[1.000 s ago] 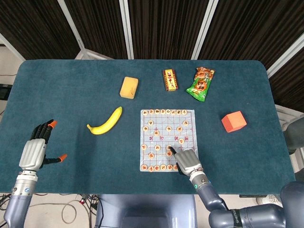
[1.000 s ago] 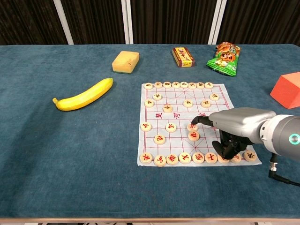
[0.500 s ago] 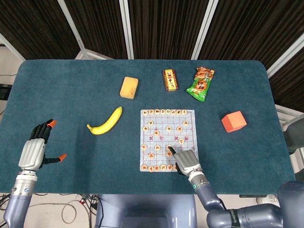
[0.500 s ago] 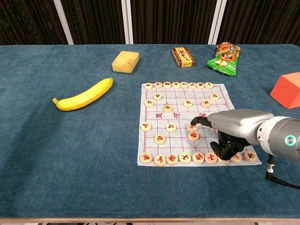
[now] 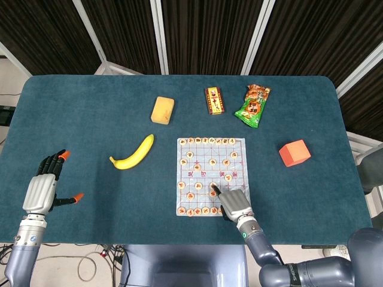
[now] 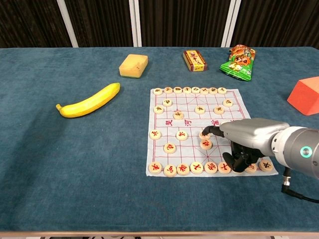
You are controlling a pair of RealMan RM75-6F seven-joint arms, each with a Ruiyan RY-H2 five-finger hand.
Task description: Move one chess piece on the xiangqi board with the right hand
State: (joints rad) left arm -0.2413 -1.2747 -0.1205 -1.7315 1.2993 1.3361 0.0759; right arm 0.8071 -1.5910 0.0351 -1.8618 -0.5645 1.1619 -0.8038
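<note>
The xiangqi board is a white sheet with several round wooden pieces, lying right of centre. My right hand rests low over the board's near right corner. One dark finger stretches left and its tip touches a piece in the near half; another piece lies just below. The other fingers are curled under the palm and hide part of the front row. In the head view my right hand shows the same pose. My left hand hovers at the table's near left edge with its fingers spread, holding nothing.
A banana lies left of the board. A yellow sponge, a small card box and a green snack bag line the far side. An orange block stands to the right.
My right hand has shifted slightly left and down, its fingertip staying at the same piece. The left hand has not moved.
</note>
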